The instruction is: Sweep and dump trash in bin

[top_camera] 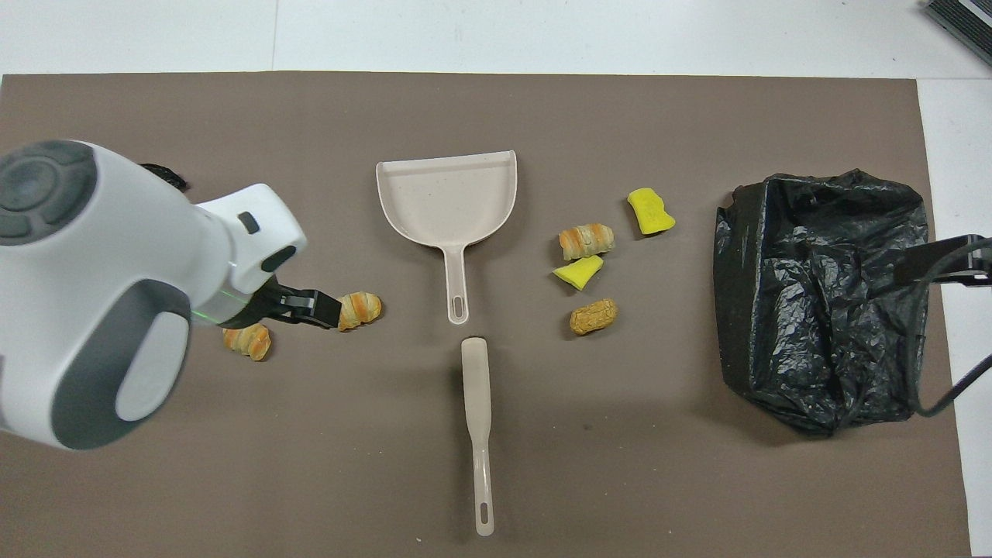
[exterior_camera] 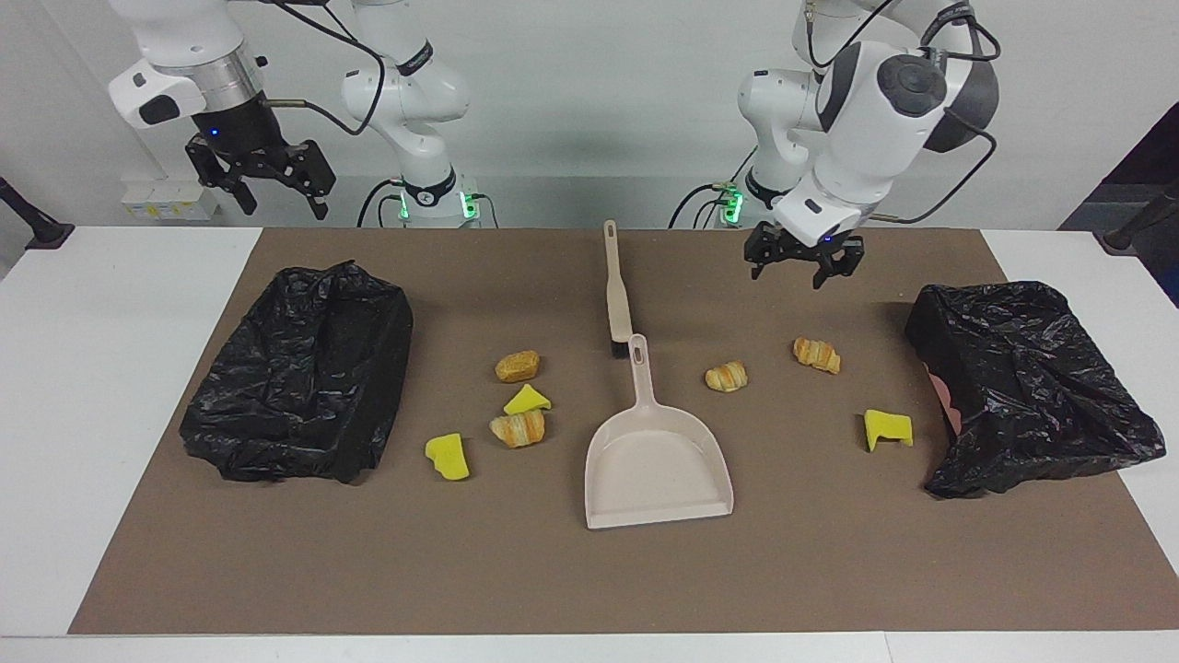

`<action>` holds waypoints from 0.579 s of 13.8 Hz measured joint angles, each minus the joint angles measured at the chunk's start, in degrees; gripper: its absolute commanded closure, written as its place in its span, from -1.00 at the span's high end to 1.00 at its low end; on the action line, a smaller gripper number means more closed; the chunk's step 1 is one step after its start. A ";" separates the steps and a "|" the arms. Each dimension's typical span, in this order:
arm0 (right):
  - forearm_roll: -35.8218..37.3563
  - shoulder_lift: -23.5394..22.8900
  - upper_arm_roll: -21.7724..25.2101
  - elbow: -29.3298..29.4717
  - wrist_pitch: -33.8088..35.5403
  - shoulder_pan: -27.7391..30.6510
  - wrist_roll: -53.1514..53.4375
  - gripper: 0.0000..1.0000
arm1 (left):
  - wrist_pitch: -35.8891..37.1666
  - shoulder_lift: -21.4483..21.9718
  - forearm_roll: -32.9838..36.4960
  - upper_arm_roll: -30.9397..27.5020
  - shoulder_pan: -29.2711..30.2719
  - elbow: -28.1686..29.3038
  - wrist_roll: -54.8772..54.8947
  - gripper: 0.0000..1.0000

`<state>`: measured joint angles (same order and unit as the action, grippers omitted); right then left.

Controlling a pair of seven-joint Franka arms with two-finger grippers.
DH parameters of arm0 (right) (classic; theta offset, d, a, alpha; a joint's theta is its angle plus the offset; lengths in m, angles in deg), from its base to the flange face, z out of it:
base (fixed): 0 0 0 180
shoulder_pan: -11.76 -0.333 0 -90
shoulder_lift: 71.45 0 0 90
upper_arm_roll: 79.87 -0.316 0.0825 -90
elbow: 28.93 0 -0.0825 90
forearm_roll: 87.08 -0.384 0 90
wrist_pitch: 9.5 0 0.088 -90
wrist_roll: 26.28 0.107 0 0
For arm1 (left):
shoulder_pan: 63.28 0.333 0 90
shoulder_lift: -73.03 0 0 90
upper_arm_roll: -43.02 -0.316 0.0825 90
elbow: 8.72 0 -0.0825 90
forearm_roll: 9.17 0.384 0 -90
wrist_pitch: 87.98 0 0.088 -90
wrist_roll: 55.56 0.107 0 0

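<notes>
Between two black-bagged bins [exterior_camera: 304, 373], trash [exterior_camera: 519, 366] flanks the dustpan [exterior_camera: 659, 460]; both grippers' fingers [exterior_camera: 815, 276] spread, empty.

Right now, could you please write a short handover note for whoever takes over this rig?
Left end effector: open, empty, over the mat near two croissant pieces.
Right end effector: open, empty, raised above one bin; that arm waits.
Dustpan and brush lie untouched mid-table.
Seven trash pieces scattered on the mat; none in either bin.
Left: everything, sweeping and dumping.
</notes>
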<state>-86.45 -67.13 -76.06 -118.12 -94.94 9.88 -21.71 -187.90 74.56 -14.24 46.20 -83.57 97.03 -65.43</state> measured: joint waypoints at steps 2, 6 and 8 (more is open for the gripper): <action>0.00 0.04 0.00 -0.04 0.00 0.00 0.00 1.00 | -1.71 0.16 -0.03 0.12 -5.39 1.89 -5.44 1.00; 0.00 0.09 0.00 -0.11 0.00 0.00 0.00 1.00 | -5.55 0.17 -0.08 0.13 -14.23 6.46 -15.16 1.00; 0.00 0.09 0.00 -0.13 0.00 0.00 0.00 1.00 | -11.36 -0.03 -0.08 0.16 -19.17 11.32 -20.39 1.00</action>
<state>-86.45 -67.04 -76.06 -118.25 -94.94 9.88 -21.71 -199.25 74.53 -14.32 46.36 -102.74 108.36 -85.81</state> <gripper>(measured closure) 0.000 0.000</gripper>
